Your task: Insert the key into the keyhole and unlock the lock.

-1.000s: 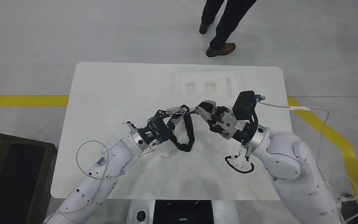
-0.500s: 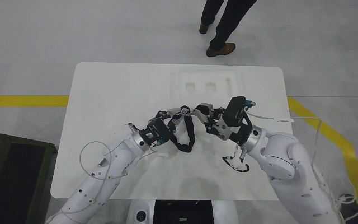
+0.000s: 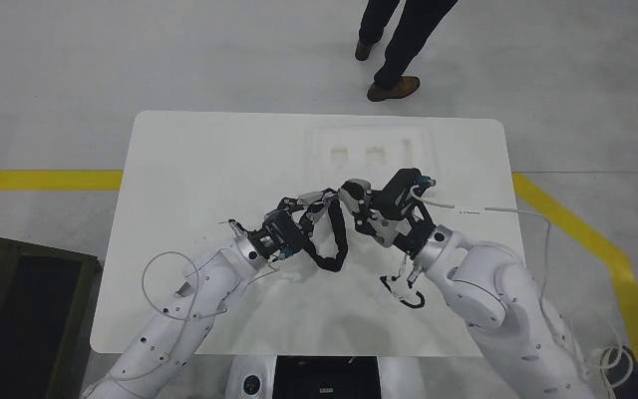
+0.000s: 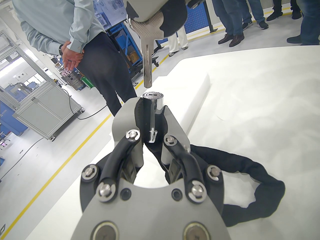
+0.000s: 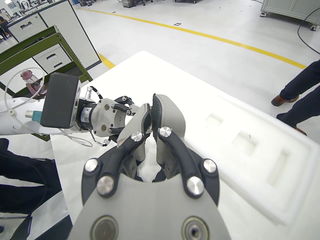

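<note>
So the right arm has been swung in toward the left one since the earlier shots, while the left arm has been kept put. The key is now held tip-first just off the slotted end of the lock, not yet touching it. The right pincer is clamped on the key's knurled head. The left pincer is clamped round the lock's barrel, which is held off the counter with the keyhole poking out past the fingertips, facing the key.

Lining-up looks like the step being worked on; insertion isn't started. Next, the tip probably needs to be nudged a touch onto the slot, matched to its direction, then pushed straight in along the barrel and turned.

The key is flat, dull metal with a grooved blade. The barrel is a shiny chrome cylinder with a thin slot, and a floppy black fabric-sleeved loop is left trailing from it onto the counter.
</note>
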